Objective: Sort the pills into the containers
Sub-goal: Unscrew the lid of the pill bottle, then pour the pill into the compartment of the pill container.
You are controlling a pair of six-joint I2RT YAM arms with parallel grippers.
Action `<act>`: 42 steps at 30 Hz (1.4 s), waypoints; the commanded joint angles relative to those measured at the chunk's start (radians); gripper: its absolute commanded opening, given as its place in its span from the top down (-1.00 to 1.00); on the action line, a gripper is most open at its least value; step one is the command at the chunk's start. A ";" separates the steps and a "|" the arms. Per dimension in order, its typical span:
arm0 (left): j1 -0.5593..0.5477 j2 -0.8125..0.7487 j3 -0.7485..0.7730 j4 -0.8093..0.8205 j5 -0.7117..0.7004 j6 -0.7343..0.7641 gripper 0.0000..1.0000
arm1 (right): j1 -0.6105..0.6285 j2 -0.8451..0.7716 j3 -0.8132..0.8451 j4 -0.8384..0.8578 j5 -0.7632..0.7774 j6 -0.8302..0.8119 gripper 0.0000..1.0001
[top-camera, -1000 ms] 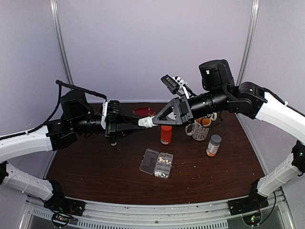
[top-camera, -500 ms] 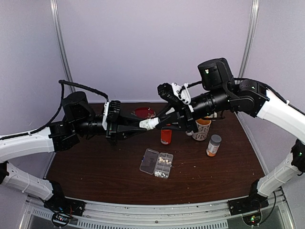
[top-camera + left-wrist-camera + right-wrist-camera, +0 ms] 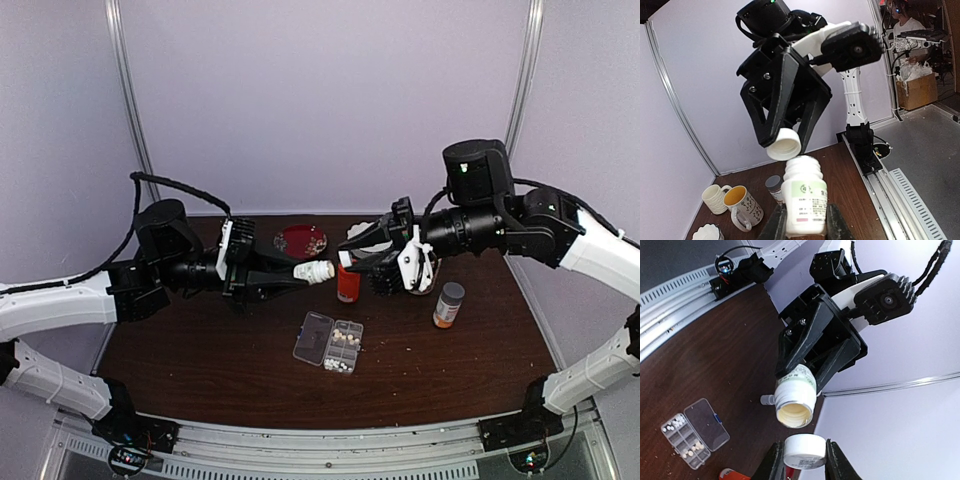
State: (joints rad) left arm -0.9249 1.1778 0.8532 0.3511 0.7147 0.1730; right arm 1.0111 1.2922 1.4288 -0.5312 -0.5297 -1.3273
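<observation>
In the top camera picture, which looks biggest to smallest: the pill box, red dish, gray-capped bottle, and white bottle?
1. clear pill organizer
2. red dish
3. gray-capped bottle and white bottle: about alike; the white bottle is raised nearer the camera and partly hidden, so no ranking.

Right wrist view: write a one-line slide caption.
Right pincer holds the white cap just off the open bottle gripped by the left pincer.

label on white bottle (image 3: 805, 197), green emblem, print too small to read
</observation>
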 commanded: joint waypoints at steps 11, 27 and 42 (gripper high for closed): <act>-0.006 0.019 -0.053 0.099 -0.057 -0.057 0.86 | 0.007 -0.252 -0.445 0.668 0.251 0.507 1.00; -0.006 0.128 -0.220 0.260 -0.195 -0.109 0.86 | 0.005 -0.309 -0.579 0.546 0.545 1.424 1.00; 0.014 0.269 -0.194 0.211 -0.192 -0.120 0.86 | -0.082 -0.429 -0.777 0.490 0.507 1.650 1.00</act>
State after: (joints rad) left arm -0.9222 1.4193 0.6296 0.5518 0.5152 0.0650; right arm 0.9306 0.8406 0.5903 0.0738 -0.0265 0.3077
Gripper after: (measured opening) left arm 0.202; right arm 0.256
